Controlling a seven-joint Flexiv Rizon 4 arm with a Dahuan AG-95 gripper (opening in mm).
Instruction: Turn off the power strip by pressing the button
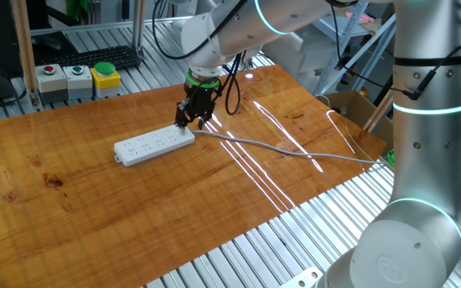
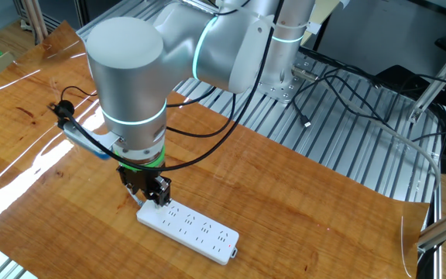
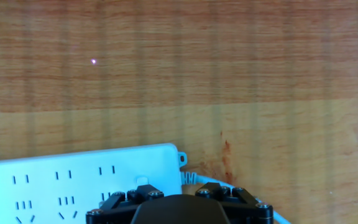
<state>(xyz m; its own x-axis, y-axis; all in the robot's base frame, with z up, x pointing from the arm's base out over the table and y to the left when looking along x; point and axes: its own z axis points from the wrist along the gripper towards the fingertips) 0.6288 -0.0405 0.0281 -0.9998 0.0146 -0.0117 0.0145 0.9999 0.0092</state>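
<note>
The white power strip (image 1: 154,144) lies flat on the wooden table, and its thin grey cable (image 1: 286,150) runs off to the right. It also shows in the other fixed view (image 2: 196,226) and in the hand view (image 3: 73,171). The button (image 3: 143,180) is a small white switch at the strip's cable end. My gripper (image 1: 190,122) points down right over that end, at or just above the casing, also seen in the other fixed view (image 2: 155,198). The hand view shows only the gripper's black body (image 3: 179,208); its fingertips are hidden.
Grey boxes with a red button (image 1: 50,76) and a green button (image 1: 77,74), and a yellow-housed button (image 1: 105,76), stand at the back left. A black keyboard (image 1: 94,58) lies behind them. A cardboard box (image 1: 350,108) sits off the table's right edge.
</note>
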